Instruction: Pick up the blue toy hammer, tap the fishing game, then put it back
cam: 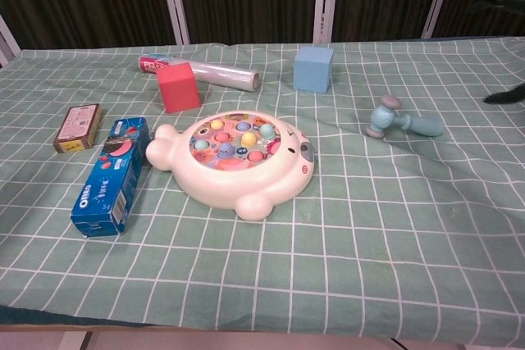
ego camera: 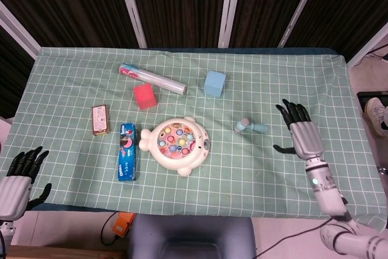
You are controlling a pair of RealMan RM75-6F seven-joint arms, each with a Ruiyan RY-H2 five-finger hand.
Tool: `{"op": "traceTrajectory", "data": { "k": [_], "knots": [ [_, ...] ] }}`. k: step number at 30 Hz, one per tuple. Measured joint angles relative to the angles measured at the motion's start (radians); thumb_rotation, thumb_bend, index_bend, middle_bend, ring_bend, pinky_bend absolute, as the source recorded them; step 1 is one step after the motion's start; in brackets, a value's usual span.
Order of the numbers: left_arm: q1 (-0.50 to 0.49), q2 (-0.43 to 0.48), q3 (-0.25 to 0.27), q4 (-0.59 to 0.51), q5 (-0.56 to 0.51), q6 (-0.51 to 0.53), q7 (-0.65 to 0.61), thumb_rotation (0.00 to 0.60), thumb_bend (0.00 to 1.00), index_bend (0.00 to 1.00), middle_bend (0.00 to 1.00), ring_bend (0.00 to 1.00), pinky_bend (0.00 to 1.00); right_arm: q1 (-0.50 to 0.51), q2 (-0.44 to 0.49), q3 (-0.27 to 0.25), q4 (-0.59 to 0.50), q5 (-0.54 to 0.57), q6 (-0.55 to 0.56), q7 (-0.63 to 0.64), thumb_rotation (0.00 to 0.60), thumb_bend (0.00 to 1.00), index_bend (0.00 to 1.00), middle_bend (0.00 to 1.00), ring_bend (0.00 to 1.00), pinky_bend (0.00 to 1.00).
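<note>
The blue toy hammer lies on the green checked cloth, right of the fishing game, a white fish-shaped toy with coloured fish on top. My right hand hovers open just right of the hammer, fingers spread and pointing away from me, holding nothing. In the chest view only its dark fingertips show at the right edge. My left hand stays open off the table's front left corner.
A blue cube, a red cube and a foil roll lie behind the game. An Oreo box and a small brown box sit to its left. The table's front edge runs close below.
</note>
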Motion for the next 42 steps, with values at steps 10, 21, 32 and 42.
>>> {"op": "traceTrajectory", "data": {
  "k": [10, 21, 32, 42],
  "knots": [
    [-0.001, -0.001, 0.000, -0.001, -0.008, -0.008, 0.009, 0.600, 0.39, 0.00, 0.00, 0.00, 0.05, 0.168, -0.137, 0.078, 0.180, 0.197, -0.153, -0.106, 0.600, 0.43, 0.58, 0.30, 0.10, 0.15],
    [-0.005, -0.002, 0.002, -0.005, -0.007, -0.015, 0.016, 0.600, 0.39, 0.00, 0.00, 0.00, 0.05, 0.226, -0.216, 0.039, 0.318, 0.261, -0.223, -0.149, 0.600, 0.47, 0.59, 0.30, 0.10, 0.15],
    [-0.008, -0.001, 0.001, -0.004, -0.012, -0.022, 0.013, 0.600, 0.39, 0.00, 0.00, 0.00, 0.05, 0.258, -0.289, 0.012, 0.408, 0.283, -0.244, -0.173, 0.600, 0.49, 0.59, 0.30, 0.10, 0.15],
    [-0.007, 0.000, 0.002, -0.005, -0.013, -0.020, 0.012, 0.600, 0.39, 0.00, 0.00, 0.00, 0.05, 0.283, -0.349, 0.002, 0.483, 0.285, -0.261, -0.160, 0.600, 0.50, 0.60, 0.30, 0.11, 0.16]
  ]
}}
